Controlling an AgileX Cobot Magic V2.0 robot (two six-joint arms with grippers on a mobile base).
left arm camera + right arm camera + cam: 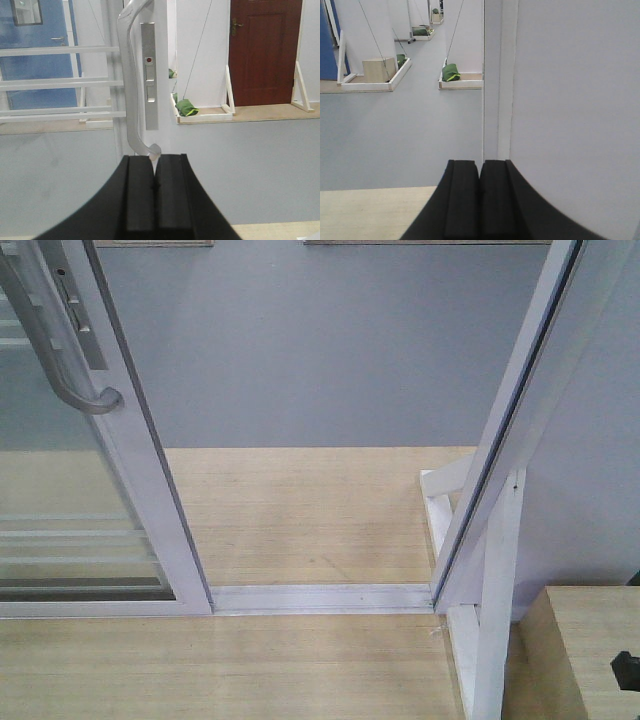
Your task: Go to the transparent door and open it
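Hanging just beyond closed left fingers (154, 172) — seemingly untouched — transparent door (150, 75).

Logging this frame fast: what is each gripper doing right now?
Left gripper: shut, holding nothing; its tips sit just below the curved grey metal pull handle of the clear-glass sliding door.
Right gripper: shut, holding nothing, facing a white wall panel.
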